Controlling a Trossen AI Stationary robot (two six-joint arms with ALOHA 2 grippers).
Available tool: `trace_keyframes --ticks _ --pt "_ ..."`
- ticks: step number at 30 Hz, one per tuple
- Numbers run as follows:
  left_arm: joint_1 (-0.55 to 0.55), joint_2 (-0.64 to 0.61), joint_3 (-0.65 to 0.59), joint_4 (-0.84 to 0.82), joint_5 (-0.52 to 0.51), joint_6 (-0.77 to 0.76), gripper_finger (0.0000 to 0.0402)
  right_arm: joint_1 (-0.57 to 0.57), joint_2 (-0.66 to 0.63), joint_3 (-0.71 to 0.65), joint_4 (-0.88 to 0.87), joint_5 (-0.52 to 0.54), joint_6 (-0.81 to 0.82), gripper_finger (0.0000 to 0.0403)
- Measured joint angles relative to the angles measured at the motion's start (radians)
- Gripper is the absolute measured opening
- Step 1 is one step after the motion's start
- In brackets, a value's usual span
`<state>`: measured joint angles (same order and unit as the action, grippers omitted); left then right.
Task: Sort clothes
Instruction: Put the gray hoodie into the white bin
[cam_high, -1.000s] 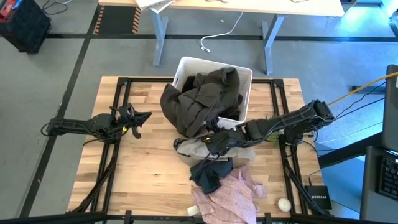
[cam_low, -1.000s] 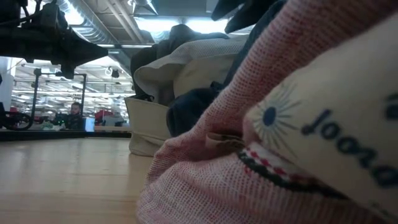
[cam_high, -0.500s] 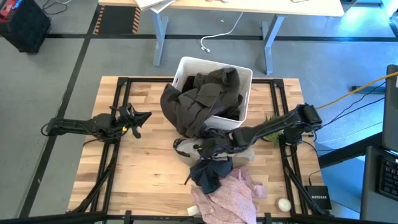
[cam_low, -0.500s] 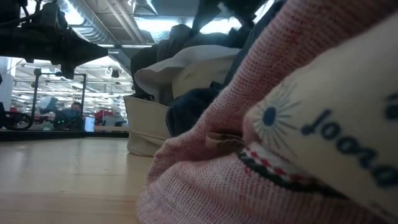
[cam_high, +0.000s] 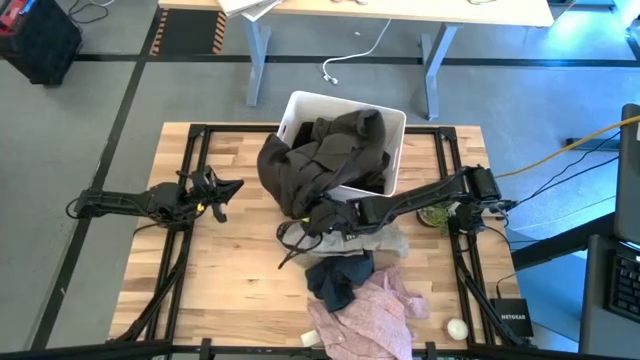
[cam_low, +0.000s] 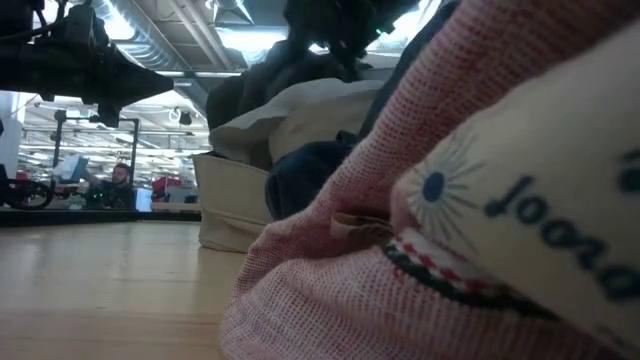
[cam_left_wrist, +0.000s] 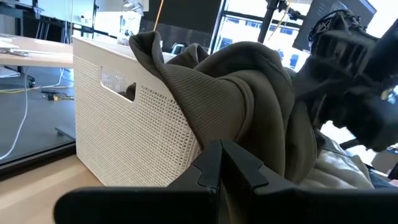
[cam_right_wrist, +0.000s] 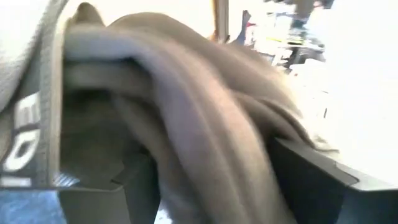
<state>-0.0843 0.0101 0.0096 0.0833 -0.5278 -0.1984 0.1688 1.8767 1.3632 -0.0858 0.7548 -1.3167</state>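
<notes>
My right gripper (cam_high: 318, 218) has advanced, jaws spread around the olive-green garment (cam_high: 318, 160) (not yet clamped); grasp comes next.

Olive-green garment (cam_high: 320, 160) spills over the bin; grey-beige (cam_high: 385, 243), navy (cam_high: 335, 280) and pink (cam_high: 370, 315) pieces lie crumpled alongside

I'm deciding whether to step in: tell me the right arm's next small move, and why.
Probably close the right gripper on the large olive-green fabric garment. Its fingers stand open with a fold of that cloth between them, at the low edge of the heap that spills from the white plastic bin onto the wooden table. The left gripper waits apart, shut.
</notes>
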Motion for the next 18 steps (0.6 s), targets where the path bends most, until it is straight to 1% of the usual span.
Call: trace_keyframes --ticks 4,7,9,11,14,16,17,18 --pt "0.000 0.000 0.000 0.003 0.000 0.016 0.0004 -0.007 0.000 0.000 0.098 -0.031 0.002 0.0276" --pt "0.000 0.000 0.000 0.003 0.000 0.015 0.0004 -0.025 0.000 0.000 0.135 -0.024 0.002 0.0244" --pt "0.000 0.000 0.000 0.003 0.000 0.017 0.0004 -0.029 0.000 0.000 0.171 -0.003 0.008 0.0209" --pt "0.000 0.000 0.000 0.003 0.000 0.024 0.0004 -0.034 0.000 0.001 0.219 0.020 0.013 0.0165" --pt "0.000 0.000 0.000 0.006 0.000 0.027 0.0004 -0.031 -0.002 0.036 0.263 0.082 0.064 0.0085" --pt "0.000 0.000 0.000 0.006 0.000 0.024 0.0004 -0.032 -0.023 0.078 0.238 0.118 0.106 0.0031" --pt "0.000 0.000 0.000 0.006 0.000 0.024 0.0004 -0.032 -0.041 0.097 0.211 0.129 0.114 0.0020" --pt "0.000 0.000 0.000 0.006 0.000 0.023 0.0004 -0.032 -0.057 0.119 0.196 0.141 0.130 0.0018"
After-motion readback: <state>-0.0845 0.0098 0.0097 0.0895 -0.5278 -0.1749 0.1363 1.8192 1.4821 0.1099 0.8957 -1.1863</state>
